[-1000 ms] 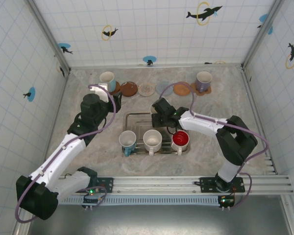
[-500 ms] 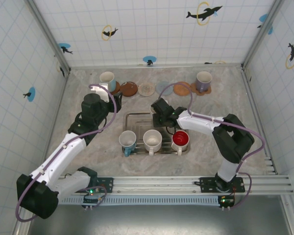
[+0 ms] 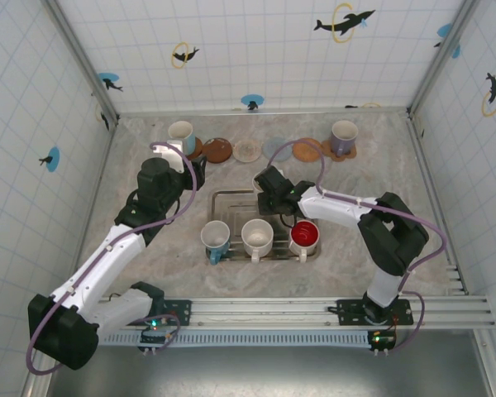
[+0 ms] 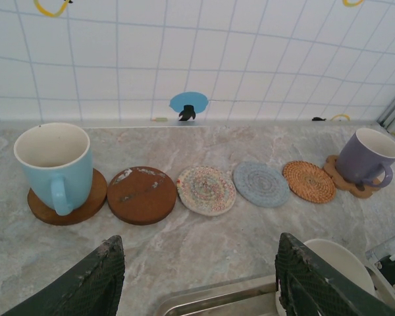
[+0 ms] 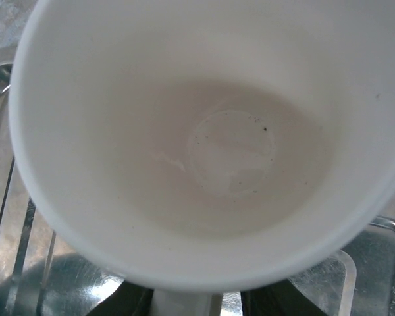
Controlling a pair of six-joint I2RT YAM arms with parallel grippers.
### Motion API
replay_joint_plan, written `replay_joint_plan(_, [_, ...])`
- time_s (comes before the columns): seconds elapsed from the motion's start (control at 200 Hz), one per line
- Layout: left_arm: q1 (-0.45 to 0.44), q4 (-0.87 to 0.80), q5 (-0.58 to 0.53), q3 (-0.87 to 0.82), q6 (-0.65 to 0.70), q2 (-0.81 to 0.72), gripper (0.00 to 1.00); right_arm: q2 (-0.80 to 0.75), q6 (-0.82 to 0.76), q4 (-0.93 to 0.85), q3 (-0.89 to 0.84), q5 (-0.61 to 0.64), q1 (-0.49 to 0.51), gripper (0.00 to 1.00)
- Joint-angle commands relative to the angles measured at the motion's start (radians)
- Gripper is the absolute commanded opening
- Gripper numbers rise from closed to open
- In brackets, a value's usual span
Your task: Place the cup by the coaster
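Rack (image 3: 231, 203), cup (image 5: 210, 151) beneath right tool (image 3: 264, 188) (close)

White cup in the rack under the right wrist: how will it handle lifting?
Looks rigid and smooth-glazed, so the white cup may slip in a pinch. Empty, so probably light. Sitting on rack bars, it could tip if nudged.

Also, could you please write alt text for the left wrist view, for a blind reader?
Six coasters line the far edge of the table: a light blue mug on the leftmost, a purple mug on the rightmost, four bare between. Nearer, the left gripper has its jaws open, with a metal tray and a white cup behind them.
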Motion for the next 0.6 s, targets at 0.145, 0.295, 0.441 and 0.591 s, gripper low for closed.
replay_joint_plan(0.145, [-0.004,0.023,0.001,-0.001,0.021,0.003,0.61,-0.007,-0.007,0.001,0.036,0.035,-0.004,0.16])
replay_joint_plan(0.295, [-0.003,0.023,-0.002,-0.001,0.020,0.004,0.61,-0.015,-0.011,-0.002,0.036,0.038,-0.004,0.05])
replay_joint_plan(0.441, [-0.005,0.024,-0.001,-0.001,0.019,0.007,0.61,-0.024,-0.014,-0.004,0.035,0.044,-0.003,0.00])
replay_joint_plan(0.591, [-0.001,0.026,0.000,-0.001,0.019,0.009,0.61,-0.036,-0.022,-0.015,0.037,0.056,-0.004,0.00])
